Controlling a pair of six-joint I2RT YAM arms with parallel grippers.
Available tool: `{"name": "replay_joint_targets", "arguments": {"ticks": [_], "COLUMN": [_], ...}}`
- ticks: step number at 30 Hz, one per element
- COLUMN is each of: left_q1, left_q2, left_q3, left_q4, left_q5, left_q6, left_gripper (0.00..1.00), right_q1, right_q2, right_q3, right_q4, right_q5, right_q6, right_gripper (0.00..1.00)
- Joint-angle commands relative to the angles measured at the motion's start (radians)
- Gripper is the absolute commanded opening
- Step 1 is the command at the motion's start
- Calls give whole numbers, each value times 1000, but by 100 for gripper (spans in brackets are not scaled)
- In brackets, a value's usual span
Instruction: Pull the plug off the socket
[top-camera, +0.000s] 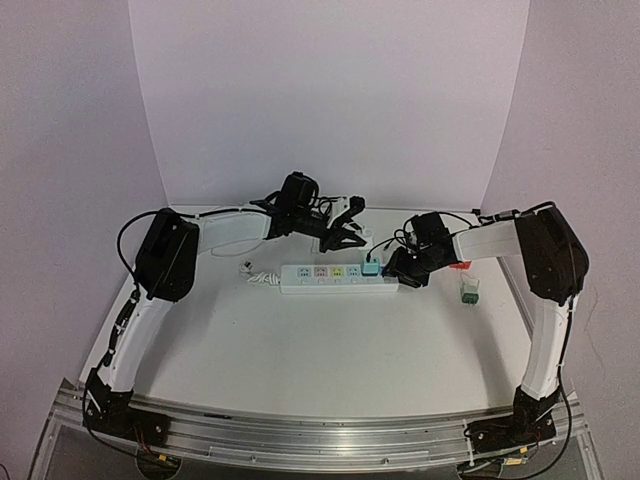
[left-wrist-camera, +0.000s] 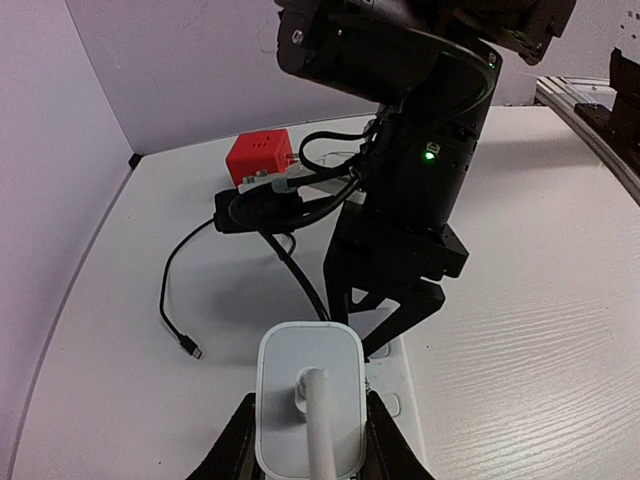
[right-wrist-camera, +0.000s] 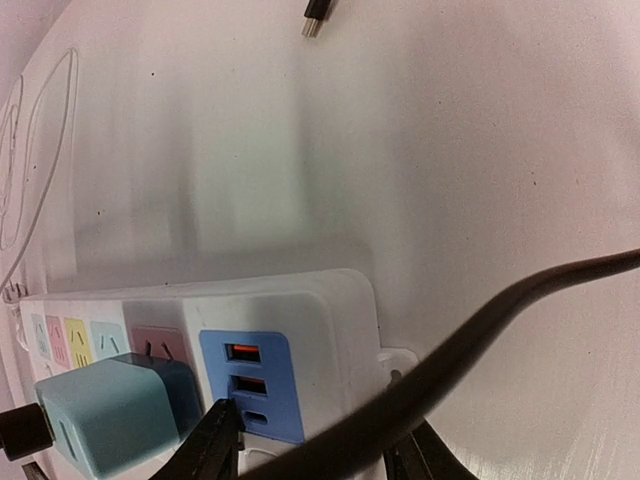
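Clamping my left gripper (left-wrist-camera: 310, 445) on a white plug, I find the teal plug (left-wrist-camera: 308, 370) seated near the right end of the socket (top-camera: 330, 279), which runs left-right. My right gripper (top-camera: 402, 272) sits part-open there; whether it grips I cannot tell.

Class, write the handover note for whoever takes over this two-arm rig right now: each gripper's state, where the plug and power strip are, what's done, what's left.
Left gripper: shut on a white plug.
Right gripper: down on the USB end of the long white plastic power strip; whether it clamps is unclear.
Strip lies flat; teal plug is seated in the outlet beside the USB end.
Done: right gripper in position.
To do: set down the white plug, which is already out.
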Motion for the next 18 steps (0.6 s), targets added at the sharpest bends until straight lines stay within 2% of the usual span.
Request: {"name": "replay_joint_targets", "arguments": {"ticks": [1,9,18], "left_q1": [6,21,45], "left_q2": [-95,-123,-222], "left_q3": [49,177,112], "left_q4": [-2,-149,-146], "left_q5": [23,-47,-73], "left_q6": [-48,-365,-767], "left_gripper": [0,0,0], "right_q1": [25,25,27], "right_q2": [-6,-178,-435], "right_q3": [-16,-23,-117], "right_q4": [-65,-71,-75], "right_q5": [-4,8,-49], "right_q6": [-29,-144,-388], "right_gripper": [47,57,72]}}
